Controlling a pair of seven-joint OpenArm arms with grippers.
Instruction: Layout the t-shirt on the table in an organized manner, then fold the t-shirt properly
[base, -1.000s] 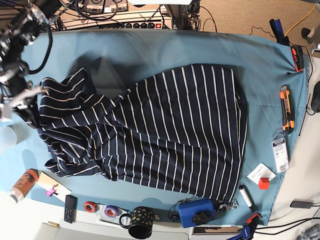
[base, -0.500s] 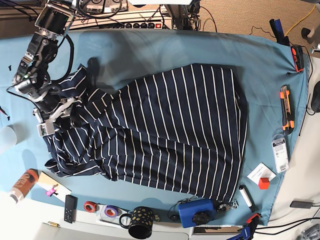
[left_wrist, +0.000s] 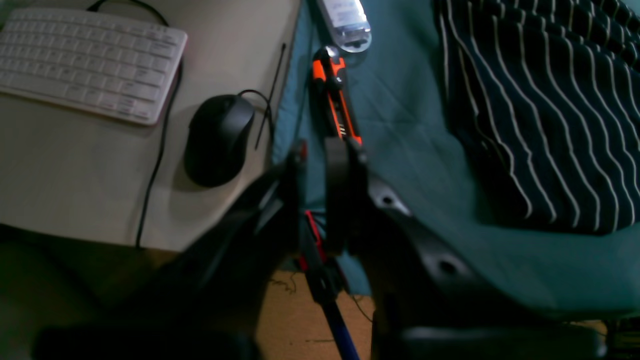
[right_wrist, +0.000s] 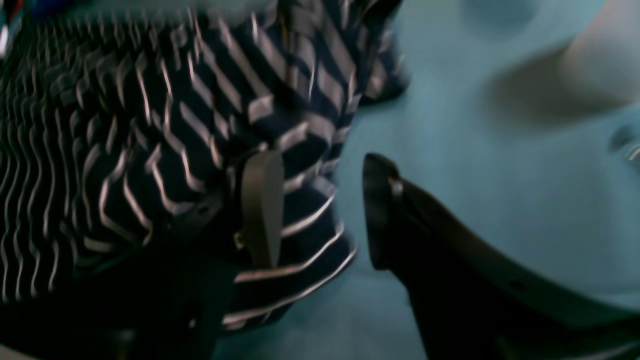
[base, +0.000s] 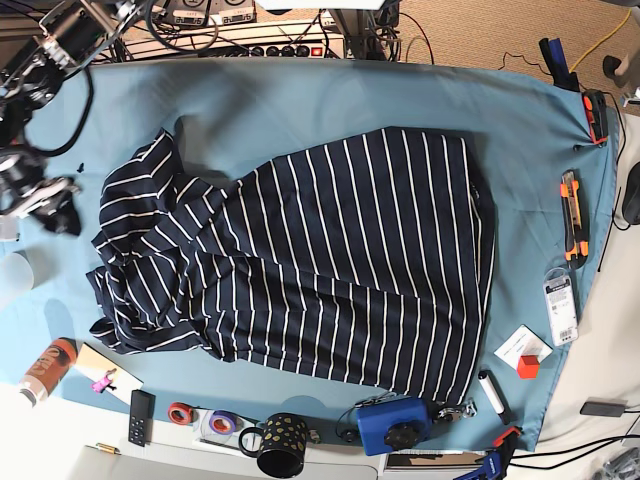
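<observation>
Across the wide teal table (base: 300, 95) the t-shirt (base: 320, 270) lies sprawled, its body fairly flat toward the base view's right, its other end bunched in folds and creases at the left. Right gripper (right_wrist: 320, 210) hangs at that crumpled edge, jaws parted wide, one finger (right_wrist: 260, 205) over the striped cloth, the other over bare teal, nothing pinched between them. In the base view it sits at the far left (base: 40, 205), just off the shirt's edge. Left gripper (left_wrist: 315, 195) hovers at the table's opposite side, over the edge, its fingers drawn nearly together with only a narrow slit showing and nothing caught in it. Beneath it lies an orange utility knife (left_wrist: 334, 95), and off the cloth rest a white keyboard (left_wrist: 85, 60) and a black mouse (left_wrist: 217, 137).
</observation>
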